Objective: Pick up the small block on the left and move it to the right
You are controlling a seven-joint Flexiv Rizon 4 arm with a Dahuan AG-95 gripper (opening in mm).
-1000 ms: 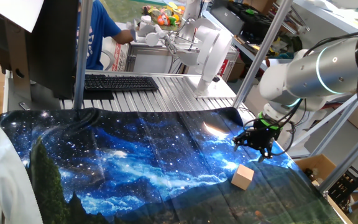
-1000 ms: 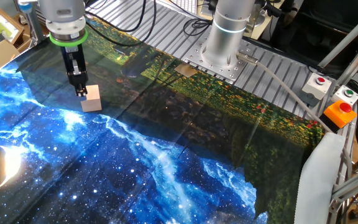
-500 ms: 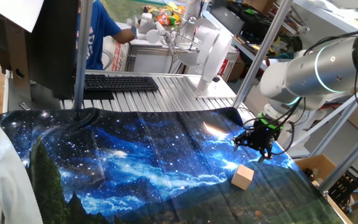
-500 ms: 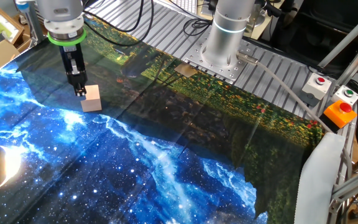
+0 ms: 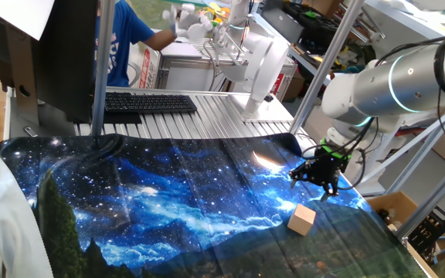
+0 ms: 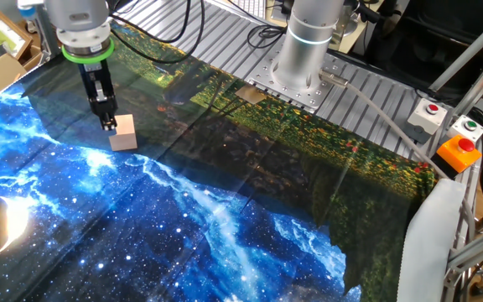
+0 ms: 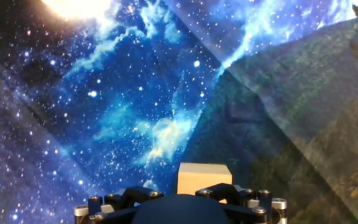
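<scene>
The small block (image 5: 302,219) is a pale tan wooden cube resting on the starry blue cloth (image 5: 168,193). It also shows in the other fixed view (image 6: 124,132) and at the bottom centre of the hand view (image 7: 204,177). My gripper (image 6: 106,122) hangs well above the cloth, above and to one side of the block and apart from it. Its dark fingers are wide open with nothing between them. In the one fixed view the gripper (image 5: 319,184) sits a little behind and above the block. The hand view shows only the dark gripper body, not the fingertips.
The cloth covers the table up to a ribbed metal surface (image 6: 376,84) with the arm's base (image 6: 302,50). A red and orange button box (image 6: 455,151) sits at the far right. A keyboard (image 5: 149,102) and a person (image 5: 126,38) are beyond the table.
The arm has shifted very slightly; the gripper stays above and to one side of the block. The block has not moved. The person in the background has moved an arm.
</scene>
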